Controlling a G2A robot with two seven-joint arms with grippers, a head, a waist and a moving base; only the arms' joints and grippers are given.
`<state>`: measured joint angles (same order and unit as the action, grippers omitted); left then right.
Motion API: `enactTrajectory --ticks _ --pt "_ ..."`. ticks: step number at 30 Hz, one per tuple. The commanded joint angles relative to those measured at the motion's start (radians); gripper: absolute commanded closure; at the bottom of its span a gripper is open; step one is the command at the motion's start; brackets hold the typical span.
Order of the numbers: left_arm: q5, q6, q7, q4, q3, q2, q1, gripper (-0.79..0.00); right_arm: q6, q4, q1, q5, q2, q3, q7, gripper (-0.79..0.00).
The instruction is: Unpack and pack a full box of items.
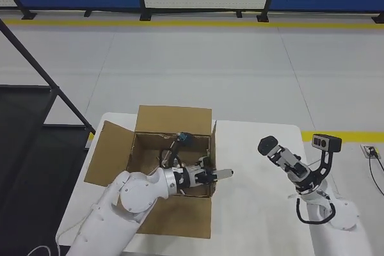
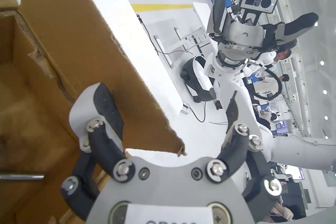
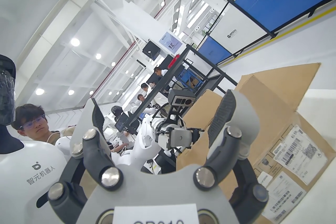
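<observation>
Your left gripper [image 2: 168, 105], jaws spread wide and holding nothing, sits over the right wall of the open brown cardboard box [image 1: 173, 120]. The box stands on the white table [image 1: 259, 205], flaps splayed, white paper labels [image 3: 292, 152] on its side. Your right gripper [image 3: 161, 104], equally wide, hangs apart above the table.

Bright, even indoor light falls from above. In the top view the white bench [image 1: 256, 205] and pale floor [image 1: 243, 64] reflect it strongly and shadows are soft and faint. The inside of the cardboard box [image 1: 174, 118] is darker. Both wrist views bend straight lines toward their edges, like a fisheye lens. In the right wrist view, rows of round ceiling lamps [image 3: 75, 42] glare as white spots. In the left wrist view the box's inner wall sits in dim shade.
</observation>
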<state>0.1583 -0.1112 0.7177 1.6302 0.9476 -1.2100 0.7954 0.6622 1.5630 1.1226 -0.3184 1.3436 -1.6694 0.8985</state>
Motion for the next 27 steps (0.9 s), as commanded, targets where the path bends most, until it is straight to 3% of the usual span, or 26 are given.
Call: enactTrajectory --ticks 1,7,16,23,27 --pt "0.01 0.007 -0.019 -0.025 -0.044 -0.013 -0.023 -0.785 0.01 0.011 0.025 -0.002 -0.004 -0.016 -0.021 -0.785" --pt "0.031 0.027 -0.078 -0.114 -0.147 -0.051 -0.079 -0.785 0.029 0.047 0.088 0.005 -0.013 -0.048 -0.071 -0.785" --pt "0.053 0.062 -0.058 -0.233 -0.241 -0.096 -0.142 -0.785 0.01 0.082 0.14 0.096 -0.023 -0.072 -0.193 -0.785" --pt "0.067 0.073 -0.039 -0.267 -0.265 -0.116 -0.157 -0.785 -0.007 0.092 0.153 0.141 -0.027 -0.062 -0.271 -0.785" --pt "0.054 0.056 -0.034 -0.226 -0.234 -0.112 -0.143 -0.785 -0.029 0.103 0.151 0.17 -0.028 -0.05 -0.321 -0.785"
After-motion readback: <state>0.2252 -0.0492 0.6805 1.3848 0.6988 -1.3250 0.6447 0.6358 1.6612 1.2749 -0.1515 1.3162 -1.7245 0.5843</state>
